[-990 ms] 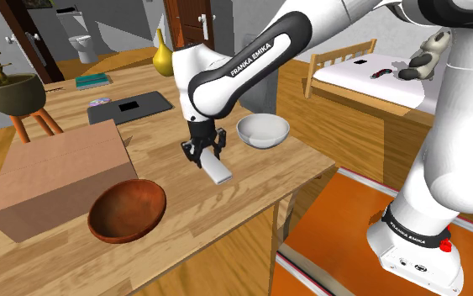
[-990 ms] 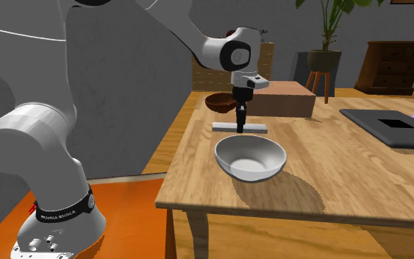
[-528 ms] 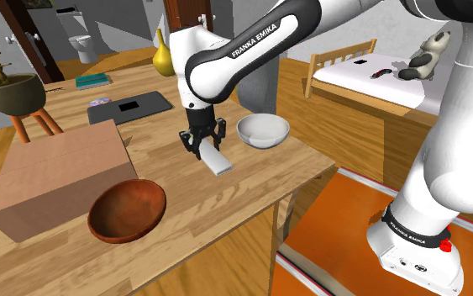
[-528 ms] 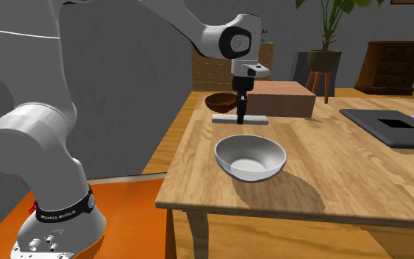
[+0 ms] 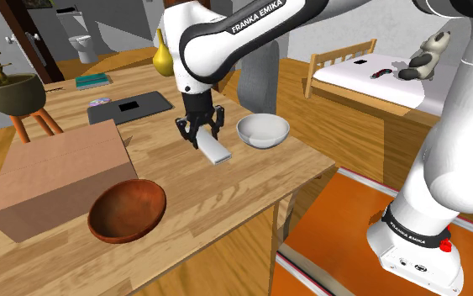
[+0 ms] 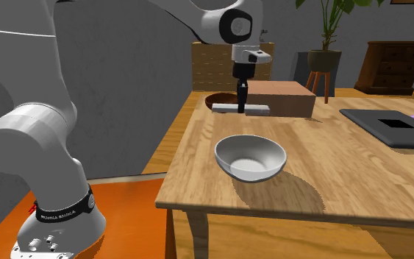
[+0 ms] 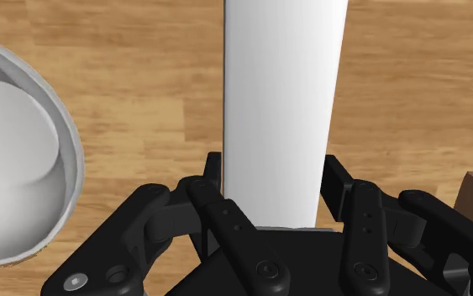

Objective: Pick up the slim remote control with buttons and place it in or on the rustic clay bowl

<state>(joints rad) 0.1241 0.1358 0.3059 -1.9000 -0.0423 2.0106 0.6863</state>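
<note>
My black gripper (image 5: 201, 134) is shut on a slim, plain white remote control (image 5: 212, 149) and holds it level, clear above the wooden table (image 5: 251, 181). From the second exterior view the remote (image 6: 242, 109) hangs under the gripper (image 6: 242, 103), in front of the cardboard box. In the wrist view the remote (image 7: 281, 101) runs straight out between the fingers (image 7: 213, 181), which clasp its sides. The reddish-brown clay bowl (image 5: 127, 209) sits empty near the table's front edge, toward the shoulder view's lower left of the gripper; its rim (image 6: 216, 98) peeks out behind the remote.
A grey-white bowl (image 5: 263, 130) sits just to the shoulder view's right of the gripper. A cardboard box (image 5: 58, 174) stands behind the clay bowl. Farther back lie a dark flat tray (image 5: 130, 107), a yellow vase (image 5: 164, 55) and a potted plant (image 5: 7, 88).
The gripper has risen with the remote and shifted slightly toward the shoulder view's left. The grip has stayed the same.
</note>
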